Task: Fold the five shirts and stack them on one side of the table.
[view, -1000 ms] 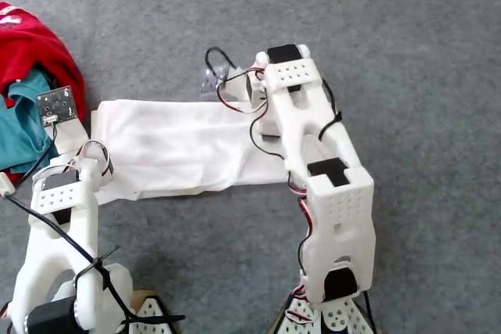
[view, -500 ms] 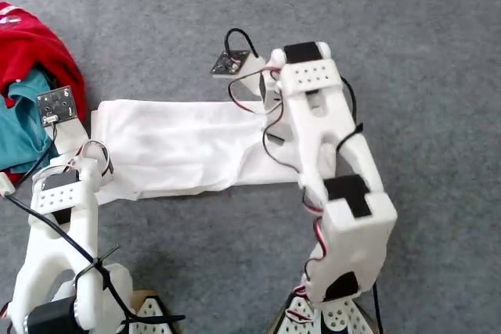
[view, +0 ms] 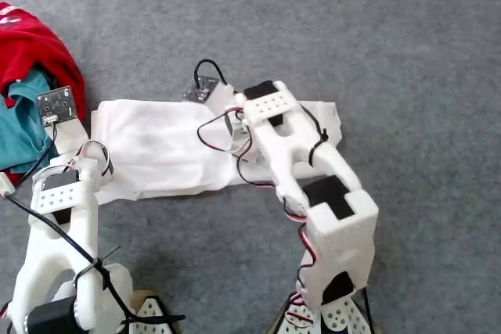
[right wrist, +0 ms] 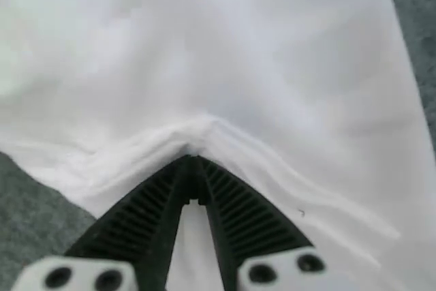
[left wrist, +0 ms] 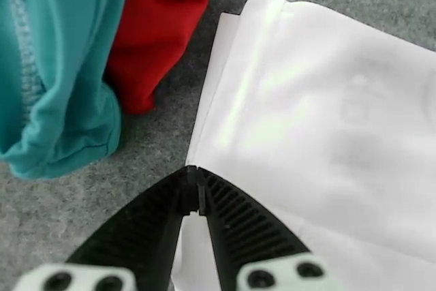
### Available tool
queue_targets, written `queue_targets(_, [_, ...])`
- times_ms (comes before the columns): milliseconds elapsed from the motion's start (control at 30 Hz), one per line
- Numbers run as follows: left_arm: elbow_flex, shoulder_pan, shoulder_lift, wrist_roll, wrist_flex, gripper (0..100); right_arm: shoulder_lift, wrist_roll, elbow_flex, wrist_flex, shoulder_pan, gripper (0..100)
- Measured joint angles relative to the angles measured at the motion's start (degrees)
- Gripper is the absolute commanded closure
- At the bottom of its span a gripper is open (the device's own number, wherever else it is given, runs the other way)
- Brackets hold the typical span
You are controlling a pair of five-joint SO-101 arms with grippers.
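white shirt point(view: 156, 150) lay flat on surface point(view: 407, 52), spanning both pincers | R pincer point(right wrist: 192, 180) was clamped on puckered mid-cloth fold | L pincer point(left wrist: 193, 185) tips were together on shirt edge; red shirt point(left wrist: 160, 25) & teal shirt point(left wrist: 61, 66) just beyond it | judged: lift both ends evenly, keep cloth taut, no dragging

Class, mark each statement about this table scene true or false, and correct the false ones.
1. The white shirt lies on the grey table. True.
2. The right hand is open over bare table. False: it is shut, pinching a fold of the white shirt.
3. The red shirt touches the teal shirt. True.
4. The red shirt lies on the white shirt. False: a strip of table shows between them.
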Motion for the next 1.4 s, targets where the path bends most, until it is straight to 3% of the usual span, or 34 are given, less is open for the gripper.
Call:
queue_targets(233, [0.0, 0.0, 0.0, 0.0, 0.0, 97, 0.09, 2.99, -7.65, 11.69, 0.88, 98.4])
queue_targets(400, [0.0, 0.0, 0.0, 0.0, 0.0, 97, -2.9, 7.12, -11.52, 20.31, 7.56, 98.4])
queue_targets(633, [0.0, 0.0, 0.0, 0.0, 0.0, 97, -4.31, 9.93, -12.84, 18.64, 16.09, 98.4])
queue_targets(967, [0.0, 0.0, 0.0, 0.0, 0.0, 97, 9.23, 10.02, -13.01, 3.43, 18.02, 98.4])
queue_targets(1200, [0.0, 0.0, 0.0, 0.09, 0.35, 97, 11.25, 6.77, -20.66, 9.32, 18.73, 98.4])
queue_targets(1400, [0.0, -2.2, -4.92, 2.55, 5.36, 95, 7.03, 6.24, -28.66, 17.41, 18.99, 98.4])
